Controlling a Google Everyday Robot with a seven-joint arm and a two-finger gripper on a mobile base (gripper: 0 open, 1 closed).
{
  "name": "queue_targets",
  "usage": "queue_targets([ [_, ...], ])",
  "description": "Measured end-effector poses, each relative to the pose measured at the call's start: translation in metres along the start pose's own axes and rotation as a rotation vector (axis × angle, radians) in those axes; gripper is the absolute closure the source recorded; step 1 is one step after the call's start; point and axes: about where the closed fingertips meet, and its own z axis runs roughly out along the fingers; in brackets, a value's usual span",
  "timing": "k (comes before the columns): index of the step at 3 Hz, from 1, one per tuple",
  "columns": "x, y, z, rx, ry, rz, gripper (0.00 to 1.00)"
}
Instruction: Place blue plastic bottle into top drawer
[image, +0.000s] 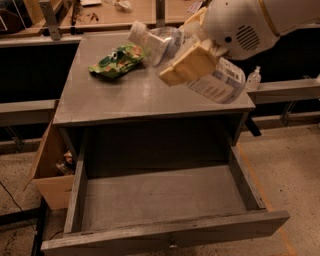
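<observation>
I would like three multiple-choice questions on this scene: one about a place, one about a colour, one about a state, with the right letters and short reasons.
1. Where is the blue plastic bottle?
A) in the gripper, above the grey table
B) on the floor
C) on a shelf

2. What colour is the snack bag on the table?
A) red
B) green
C) black

3. In what state is the top drawer?
A) shut
B) pulled open, nothing visible inside
C) open and full

Answers:
1 A: the gripper is shut on the bottle, which is tilted over the tabletop.
2 B: its wrapper is green.
3 B: its bare bottom shows.
</observation>
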Motion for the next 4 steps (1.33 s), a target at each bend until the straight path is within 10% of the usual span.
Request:
queue_targets([
  [1, 0.014, 0.063, 0.017, -0.066, 0.026, -0.028, 1.0],
  [2, 0.098, 0.1, 0.071, -0.19, 0.13, 0.034, 1.0],
  [4, 0.182, 0.136, 0.12, -0.316, 0.241, 0.105, 1.0],
])
